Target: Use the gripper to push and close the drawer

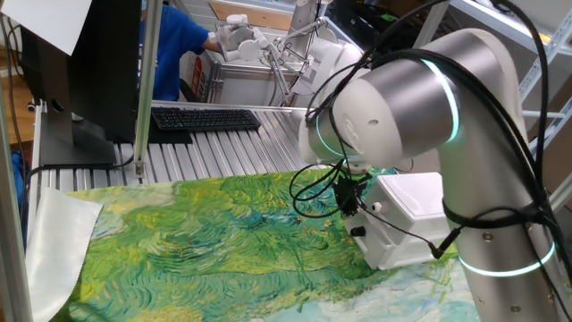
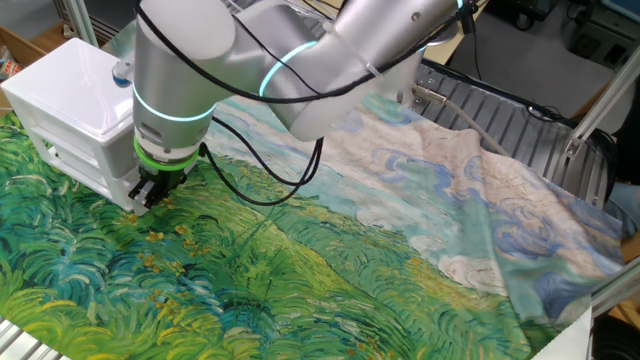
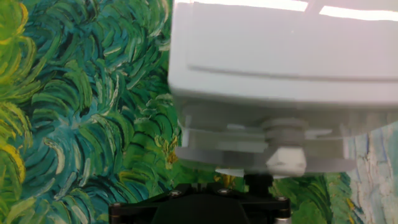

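Observation:
The white box point(image 1: 413, 215) stands on the painted cloth, and its top fills the upper hand view point(image 3: 280, 56). The lower drawer point(image 3: 236, 146) juts out only slightly below the box front, with its black knob point(image 3: 258, 182) just ahead of my hand. My gripper point(image 2: 150, 192), black with a green ring above it, is low against the box's drawer face; it also shows in both fixed views point(image 1: 350, 204). The fingers look pressed together and hold nothing. In the hand view only the black gripper body point(image 3: 199, 204) shows. The arm hides part of the drawer front.
The green, blue and yellow painted cloth point(image 2: 300, 270) covers the table. A keyboard point(image 1: 204, 118) and a monitor stand point(image 1: 76, 148) sit at the back on the slatted metal surface. A person in blue point(image 1: 170, 54) is behind. Black cables hang beside the wrist.

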Controlling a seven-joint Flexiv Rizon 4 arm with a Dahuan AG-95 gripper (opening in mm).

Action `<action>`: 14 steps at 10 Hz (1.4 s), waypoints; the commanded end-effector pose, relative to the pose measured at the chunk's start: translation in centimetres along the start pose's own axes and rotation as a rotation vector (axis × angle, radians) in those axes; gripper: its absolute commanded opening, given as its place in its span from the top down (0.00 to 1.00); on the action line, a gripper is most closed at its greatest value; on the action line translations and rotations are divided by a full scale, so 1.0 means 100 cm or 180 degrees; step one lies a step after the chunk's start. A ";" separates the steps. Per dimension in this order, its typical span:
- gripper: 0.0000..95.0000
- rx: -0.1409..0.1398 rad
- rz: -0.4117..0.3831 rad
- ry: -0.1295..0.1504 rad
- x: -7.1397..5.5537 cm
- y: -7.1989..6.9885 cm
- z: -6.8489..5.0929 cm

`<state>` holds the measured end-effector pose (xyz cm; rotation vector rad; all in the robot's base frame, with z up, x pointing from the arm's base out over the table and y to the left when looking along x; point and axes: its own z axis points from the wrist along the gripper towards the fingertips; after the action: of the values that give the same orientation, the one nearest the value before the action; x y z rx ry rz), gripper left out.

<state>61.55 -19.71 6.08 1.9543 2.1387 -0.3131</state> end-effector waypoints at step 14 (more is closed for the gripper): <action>1.00 -0.0049 -0.0056 -0.0315 -0.015 0.005 0.013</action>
<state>62.10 -21.51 5.36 1.8703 2.0907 -0.3875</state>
